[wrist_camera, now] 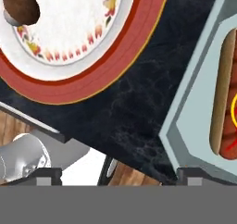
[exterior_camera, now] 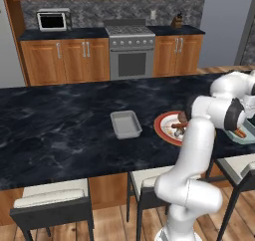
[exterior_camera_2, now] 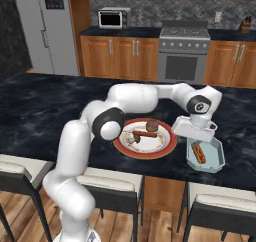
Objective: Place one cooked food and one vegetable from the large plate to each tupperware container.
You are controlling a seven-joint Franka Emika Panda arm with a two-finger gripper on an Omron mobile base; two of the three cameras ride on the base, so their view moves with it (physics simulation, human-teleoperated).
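The large plate (exterior_camera_2: 144, 155), red-rimmed with a white centre, lies on the dark island counter. On it are a sausage (exterior_camera_2: 145, 134), a brown piece of meat at the back and a brown mushroom (exterior_camera_2: 152, 126) with a pale stem near its left side. To its right is the pale blue tupperware container (exterior_camera_2: 212, 155) with a hot dog (exterior_camera_2: 198, 152) lying in it. My gripper (exterior_camera_2: 199, 136) hangs open just above that tub's far left edge; in the hand view my gripper (wrist_camera: 120, 177) has nothing between its fingertips (wrist_camera: 48, 176), with the plate (wrist_camera: 92, 79), mushroom (wrist_camera: 21, 8), blue container (wrist_camera: 190, 121) and hot dog (wrist_camera: 224, 93) below. The grey tupperware container (exterior_camera: 125, 125) sits empty, left of the plate (exterior_camera: 160, 126).
Stools (exterior_camera_2: 215, 206) line the counter's near edge. My own arm (exterior_camera: 199, 145) blocks part of the plate in the left base view. Across the floor at the back stand a stove (exterior_camera: 130, 51), a microwave (exterior_camera: 52, 20) and a fridge (exterior_camera_2: 50, 26).
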